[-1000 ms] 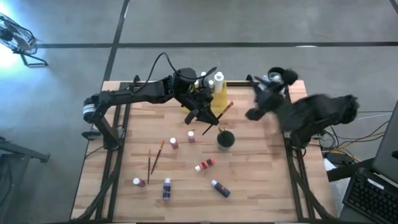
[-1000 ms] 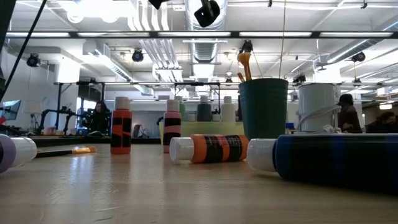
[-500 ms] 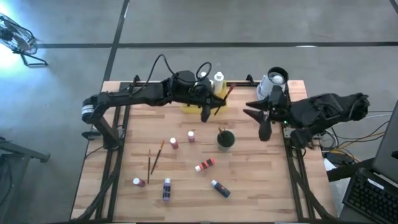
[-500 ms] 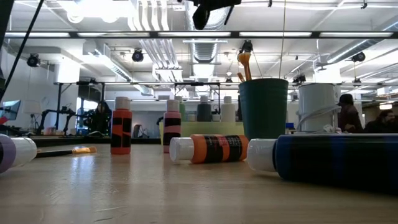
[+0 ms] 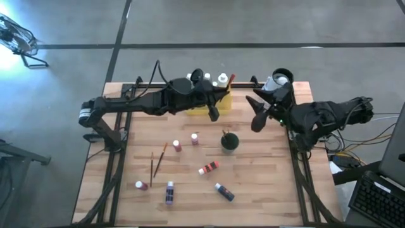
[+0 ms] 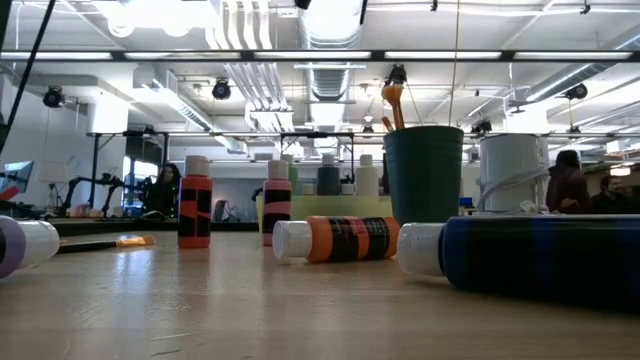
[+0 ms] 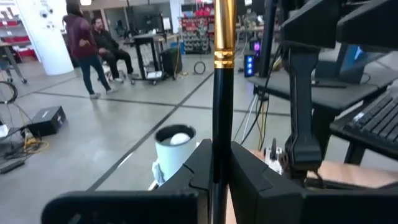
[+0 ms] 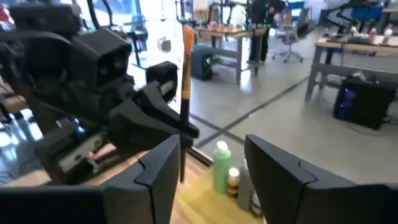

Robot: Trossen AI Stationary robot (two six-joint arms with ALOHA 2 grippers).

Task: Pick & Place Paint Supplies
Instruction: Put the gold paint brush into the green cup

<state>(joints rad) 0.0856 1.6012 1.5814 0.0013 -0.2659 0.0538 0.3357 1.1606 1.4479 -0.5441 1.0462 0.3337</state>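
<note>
**Left gripper clamped on a paintbrush above the yellow tray**

Left gripper, fingers closed on a thin paintbrush, hangs over the translucent yellow tray at the table's far edge; the brush stands nearly upright between its fingers. Right gripper, fingers spread apart and holding nothing, faces the left gripper from just beside the tray. White-capped paint bottles stand in the tray. A dark green cup with brushes in it stands near mid-table. Two small bottles stand upright nearby; an orange bottle, a blue bottle and others lie on the wooden table, with two loose brushes.
</note>
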